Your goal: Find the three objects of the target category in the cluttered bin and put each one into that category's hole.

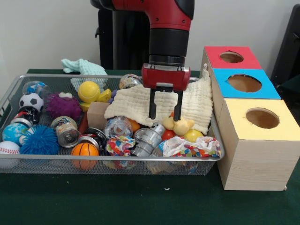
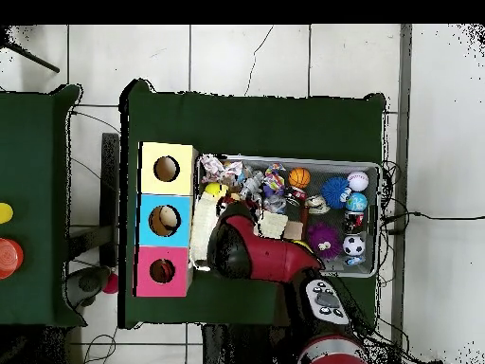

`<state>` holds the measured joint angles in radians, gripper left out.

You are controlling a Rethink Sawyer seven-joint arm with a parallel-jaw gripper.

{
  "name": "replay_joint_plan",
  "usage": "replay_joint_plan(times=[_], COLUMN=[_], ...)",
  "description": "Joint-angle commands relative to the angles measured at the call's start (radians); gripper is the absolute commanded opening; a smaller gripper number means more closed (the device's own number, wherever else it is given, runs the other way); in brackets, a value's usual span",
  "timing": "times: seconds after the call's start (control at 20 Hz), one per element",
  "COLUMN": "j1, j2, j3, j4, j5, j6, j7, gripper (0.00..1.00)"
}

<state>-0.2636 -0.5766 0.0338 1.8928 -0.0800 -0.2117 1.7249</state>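
Observation:
The wire mesh bin is full of clutter; it also shows in the overhead view. My gripper hangs open and empty over the bin's right half, its black fingers in front of a cream cloth. A yellow plush toy lies just below and right of the fingertips, part on top of the cloth. No tiger toy shows. The red-surround hole is at the far end of the wooden box, and shows in the overhead view. There the arm hides the gripper.
The blue hole and yellow hole lie nearer the camera. The bin also holds a basketball, a blue spiky ball, a purple spiky ball, a yellow ball, cans and a patterned cloth.

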Motion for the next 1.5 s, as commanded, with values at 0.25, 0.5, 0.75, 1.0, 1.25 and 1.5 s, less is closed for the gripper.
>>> replay_joint_plan(times=[0.25, 0.5, 0.75, 1.0, 1.25, 1.5], j1=[-0.061, -0.095, -0.104, -0.118, -0.044, 0.009], j2=[0.018, 0.023, 0.021, 0.017, 0.046, 0.06], j3=[0.166, 0.213, 0.228, 0.254, 0.15, 0.072], j4=[0.051, 0.071, 0.082, 0.089, 0.045, -0.001], j5=[0.066, 0.079, 0.093, 0.119, 0.103, 0.083], j6=[0.083, 0.087, 0.089, 0.116, 0.147, 0.203], j7=[0.248, 0.262, 0.256, 0.252, 0.15, 0.087], gripper=[1.0, 1.0, 1.0, 1.0, 1.0, 1.0])
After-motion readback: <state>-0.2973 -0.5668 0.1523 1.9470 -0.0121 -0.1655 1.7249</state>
